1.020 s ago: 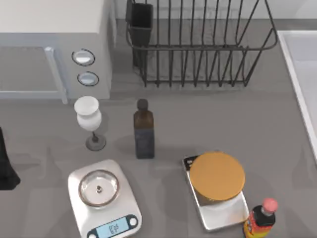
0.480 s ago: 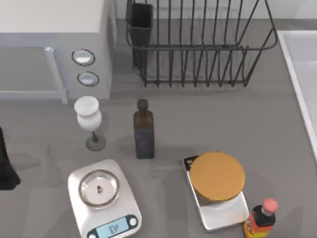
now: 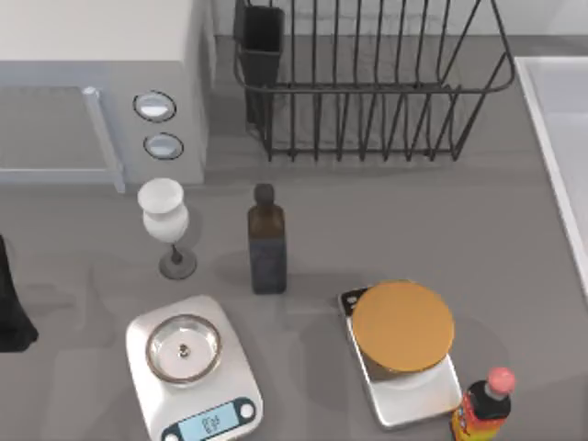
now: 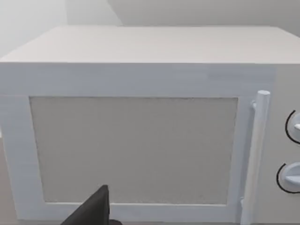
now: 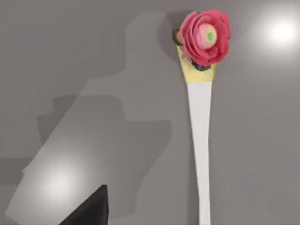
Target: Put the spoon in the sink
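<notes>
**Spoon lies flat under the right wrist**

Top view: the sink (image 3: 559, 138) sits at the surface's right edge.

Left wrist view: the left tool faces the microwave (image 4: 140, 126); its state cannot be told.

Right wrist view: the spoon (image 5: 201, 93) lies on the grey surface (image 5: 84, 70), untouched; the right tool's state cannot be told.

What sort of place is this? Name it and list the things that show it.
Most likely a kitchen counter, in simulation: a white microwave at the back left, a dark wire dish rack beside it, the sink at the right edge, and a kitchen scale in front.
</notes>
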